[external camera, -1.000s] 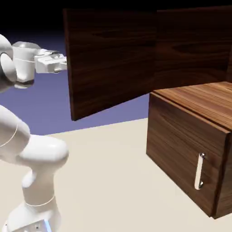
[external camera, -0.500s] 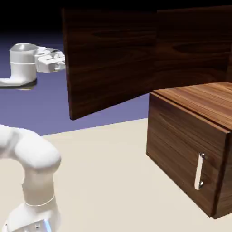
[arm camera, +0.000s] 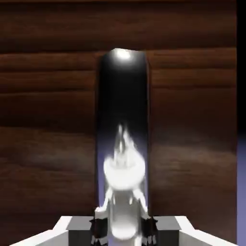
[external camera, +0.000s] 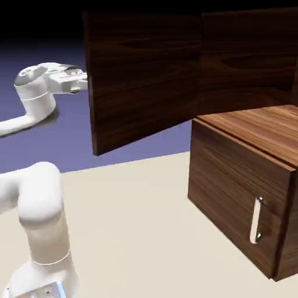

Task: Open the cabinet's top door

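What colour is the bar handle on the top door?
Shiny silver metal handle, seen best in the hand view, against dark walnut grain.

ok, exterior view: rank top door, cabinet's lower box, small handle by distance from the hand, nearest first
1. top door: swung open, its free edge right at the hand, upper left.
2. lower box: right of middle, below the door.
3. small handle: lower right, on the box's front, farthest.

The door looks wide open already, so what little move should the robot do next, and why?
Probably open the jaws and back off. The top door already stands swung far out from the cabinet, and the hand view shows the gripper shut on its handle.
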Motion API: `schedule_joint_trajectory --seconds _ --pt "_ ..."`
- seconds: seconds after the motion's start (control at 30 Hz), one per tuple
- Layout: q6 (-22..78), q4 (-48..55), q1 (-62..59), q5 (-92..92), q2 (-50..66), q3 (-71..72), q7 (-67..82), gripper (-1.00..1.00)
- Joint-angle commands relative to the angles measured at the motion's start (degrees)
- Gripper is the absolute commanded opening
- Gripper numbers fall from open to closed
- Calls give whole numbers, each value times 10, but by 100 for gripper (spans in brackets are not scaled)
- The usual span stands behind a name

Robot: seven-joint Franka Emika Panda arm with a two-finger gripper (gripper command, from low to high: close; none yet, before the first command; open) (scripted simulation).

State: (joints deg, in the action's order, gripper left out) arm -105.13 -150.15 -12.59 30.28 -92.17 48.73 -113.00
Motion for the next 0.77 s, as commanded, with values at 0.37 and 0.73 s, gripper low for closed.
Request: schedule_joint_trajectory --seconds 0.37,0.73 --pt "216 231 -164 -93 -7 100 45 -100" --pt "417 429 -253 -58 109 169 -2 -100"
